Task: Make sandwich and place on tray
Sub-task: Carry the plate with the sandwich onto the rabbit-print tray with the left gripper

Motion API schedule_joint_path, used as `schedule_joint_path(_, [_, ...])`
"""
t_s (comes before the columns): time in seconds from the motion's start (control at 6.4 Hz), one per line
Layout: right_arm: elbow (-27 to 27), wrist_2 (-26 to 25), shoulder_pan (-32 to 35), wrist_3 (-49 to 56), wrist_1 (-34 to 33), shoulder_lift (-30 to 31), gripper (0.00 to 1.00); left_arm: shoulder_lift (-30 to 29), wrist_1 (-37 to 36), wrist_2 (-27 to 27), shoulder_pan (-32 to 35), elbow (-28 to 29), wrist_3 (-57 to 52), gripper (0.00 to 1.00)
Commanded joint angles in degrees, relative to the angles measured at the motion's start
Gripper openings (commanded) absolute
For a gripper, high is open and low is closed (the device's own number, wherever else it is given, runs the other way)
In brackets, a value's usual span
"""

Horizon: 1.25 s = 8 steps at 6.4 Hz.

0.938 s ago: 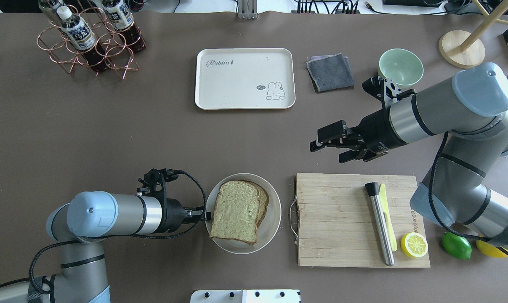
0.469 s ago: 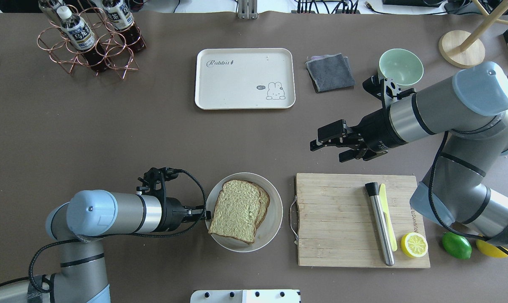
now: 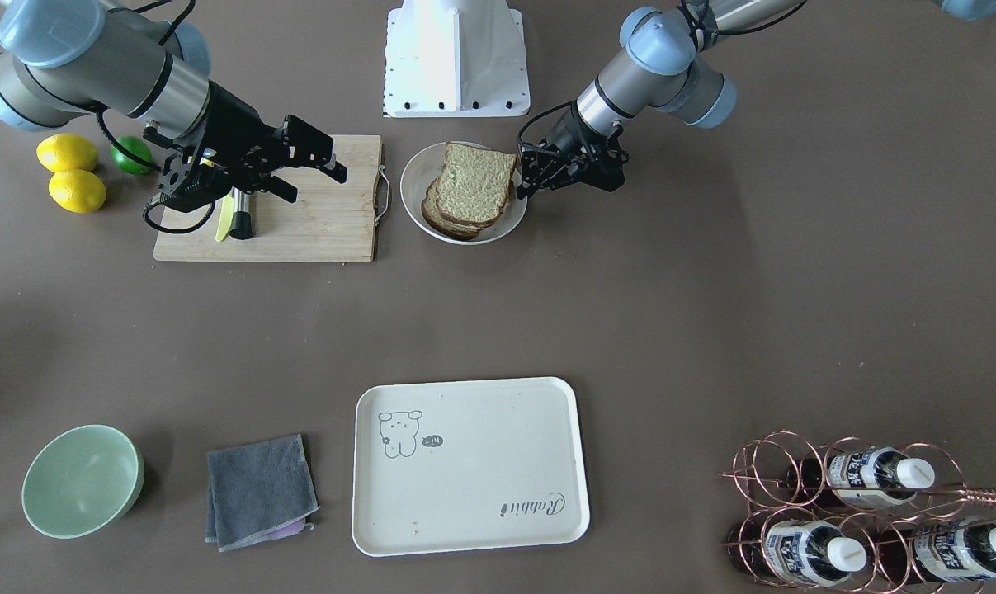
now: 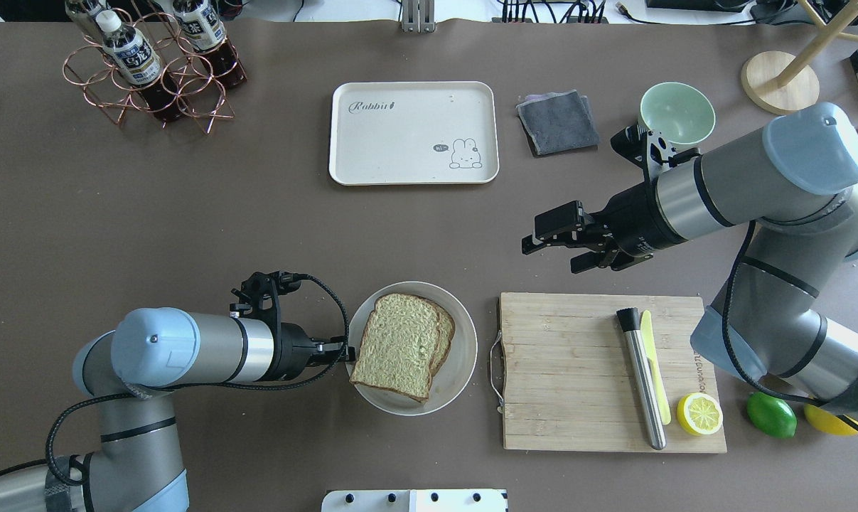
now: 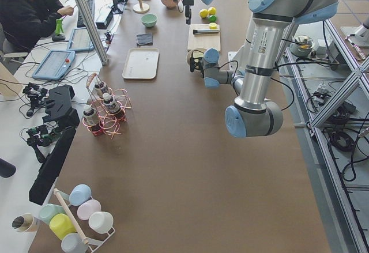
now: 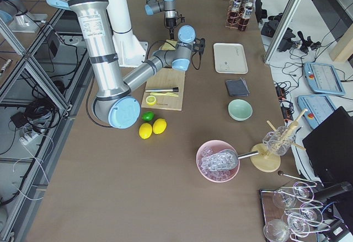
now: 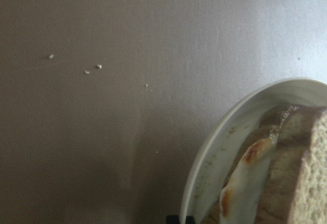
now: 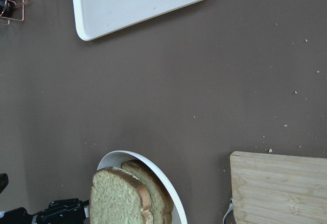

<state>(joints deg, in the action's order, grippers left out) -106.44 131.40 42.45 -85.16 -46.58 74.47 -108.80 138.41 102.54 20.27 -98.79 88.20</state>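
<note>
Along robot-side edge of table point(image 4: 187, 235), left arm point(image 4: 187, 352) is bent, gripper pointing steeply down. Over table's right half, right arm point(image 4: 741, 178) raised, idle. Far edge, middle: tray point(image 4: 414, 131), no food on it yet. Judged step: transfer of assembled sandwich. Near edge: round white plate point(image 4: 464, 363) carries sandwich point(image 4: 397, 345), egg point(image 7: 242, 188) between slices. At plate's left rim, left gripper point(image 4: 346, 353) pinched shut, seemingly on rim itself. Over bare table, right gripper point(image 4: 551, 256) spread wide, holding nothing. Next move calls for level lift, slow carry to tray, no sliding slices.
</note>
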Motion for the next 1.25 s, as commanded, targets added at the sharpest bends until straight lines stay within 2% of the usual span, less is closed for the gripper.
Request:
schedule_joint_path(0.0, [0.0, -0.1, 0.0, -0.4, 0.0, 0.0, 0.99, -5.3, -12.5, 6.3, 4.1, -2.4, 0.2, 0.0])
schedule_joint_path(0.31, [-0.1, -3.5, 0.1, -0.9, 0.0, 0.2, 0.99, -6.4, -13.7, 6.4, 6.0, -2.1, 0.7, 0.0])
schedule_joint_path(0.62, [-0.5, -3.3, 0.3, -0.8, 0.2, 0.2, 0.99, -6.9, -13.7, 6.4, 8.0, -0.5, 0.8, 0.0])
schedule_joint_path(1.09, [-1.0, -3.3, 0.2, -0.8, 0.3, 0.0, 0.99, -13.3, -13.3, 6.4, 13.5, 8.3, 6.4, 0.0])
